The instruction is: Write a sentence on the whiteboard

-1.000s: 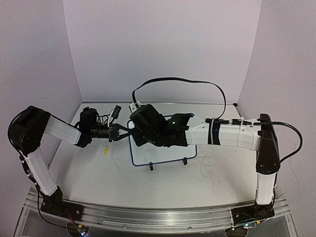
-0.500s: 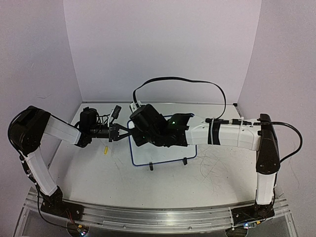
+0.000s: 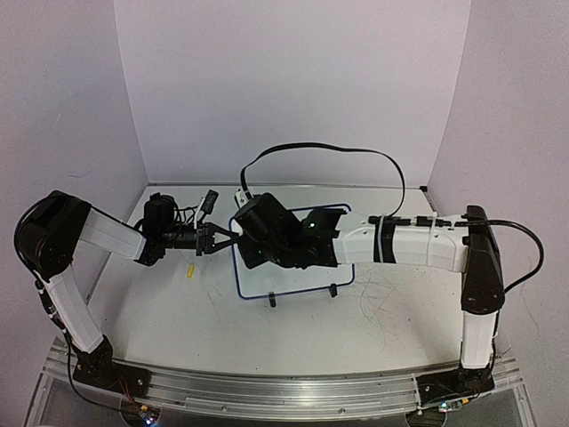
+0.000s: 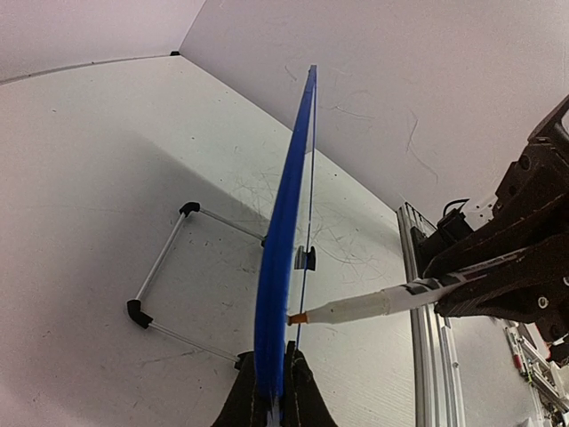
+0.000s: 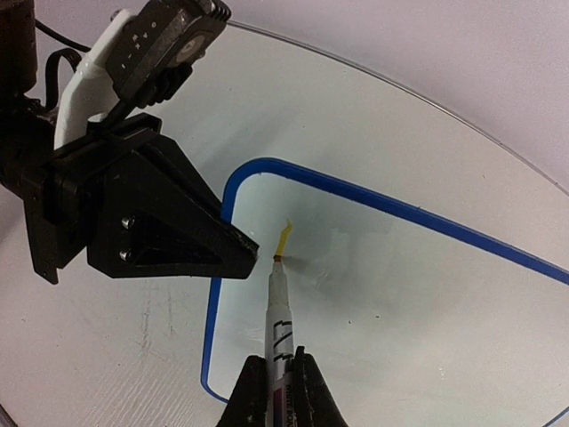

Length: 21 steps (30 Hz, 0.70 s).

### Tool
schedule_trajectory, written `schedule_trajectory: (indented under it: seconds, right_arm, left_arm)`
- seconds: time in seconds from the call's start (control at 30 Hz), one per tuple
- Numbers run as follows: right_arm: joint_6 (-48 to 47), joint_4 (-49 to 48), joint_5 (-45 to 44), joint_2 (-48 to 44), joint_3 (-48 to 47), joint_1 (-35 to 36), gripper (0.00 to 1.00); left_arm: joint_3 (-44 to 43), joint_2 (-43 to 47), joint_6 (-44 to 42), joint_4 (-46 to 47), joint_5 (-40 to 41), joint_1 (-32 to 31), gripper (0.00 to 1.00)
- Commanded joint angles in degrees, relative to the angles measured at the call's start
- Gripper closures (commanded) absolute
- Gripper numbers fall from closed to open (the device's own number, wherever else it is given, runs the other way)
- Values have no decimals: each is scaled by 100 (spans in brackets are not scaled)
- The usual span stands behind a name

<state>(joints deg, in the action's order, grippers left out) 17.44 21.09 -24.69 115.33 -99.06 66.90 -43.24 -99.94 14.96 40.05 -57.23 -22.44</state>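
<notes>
Near the middle of the table the whiteboard stands upright on its feet. The left gripper is clamped shut on the board's blue left edge. The right gripper is closed on a marker, whose orange tip touches the board face just inside the upper left corner. One short yellow stroke runs up from the tip, so I judge the writing has barely begun.

My main worry is pressure. The board is held by one edge only, so a firm push from the tip could swing it back in the grip or tip it off its feet. Too light a touch would break the line, and this yellow is already faint on white. The two wrists are also very close at that corner. A stroke drifting left could knock the marker or my right fingers against the left gripper's black jaws. The marker is held well back from its tip, so a sideways drag could twist it in the grip.

Compared with a second ago, the overhead view shows the right wrist has edged a little down the board. The cable looped above it has shifted along with it. The left arm, the board and the small yellow piece lying on the table beside the board have not moved.
</notes>
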Motion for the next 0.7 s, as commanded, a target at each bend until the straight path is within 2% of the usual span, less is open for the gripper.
schedule_trajectory:
  seconds: [0.0, 0.67]
  right_arm:
    - [140, 194, -147, -115, 161, -93, 100]
    - [353, 194, -192, -253, 446, -8, 100]
  left_arm:
    - [95, -51, -274, -113, 222, 56, 100]
    - [104, -52, -266, -116, 220, 55, 100]
